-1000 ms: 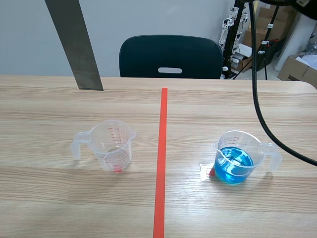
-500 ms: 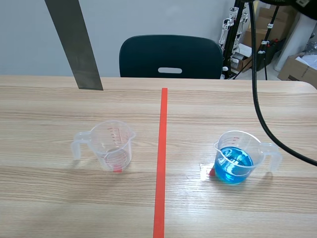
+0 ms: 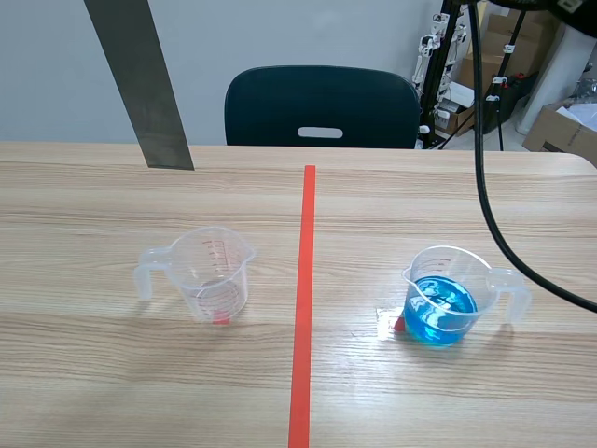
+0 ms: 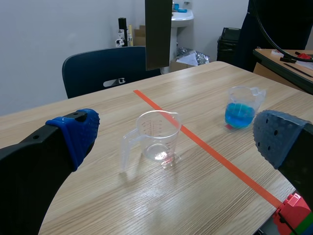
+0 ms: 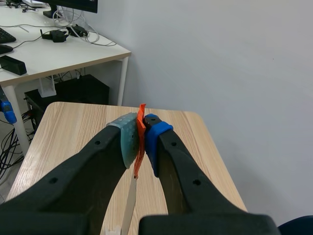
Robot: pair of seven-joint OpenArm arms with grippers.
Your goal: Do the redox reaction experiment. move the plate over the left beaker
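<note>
Grey metal, long and flat, the plate hangs slantwise into the scene view from above. Its lower end is well clear of the wooden table and, as pictured, sits up and toward the far side from the empty left beaker. The right gripper carries it: in the right wrist view its two pads are pressed against the plate's faces, pinching the top end where an orange strip sticks out, so the plate dangles edge-on below the fingers. A hold at the very top looks chosen to leave the whole free length able to go down into a beaker without the fingers nearing the rim. The left gripper holds nothing. Its blue pads are spread wide, low over the near side of the table, with the clear beaker ahead between them, and it seems merely parked out of the way. The right beaker, holding blue liquid, stands across the red tape line, well apart from the empty one. Judging from these views, the plate's lower end is not yet plainly above the left beaker's mouth, though depth is hard to read. The carry probably needs finishing toward the robot, high enough to pass the rim.
</note>
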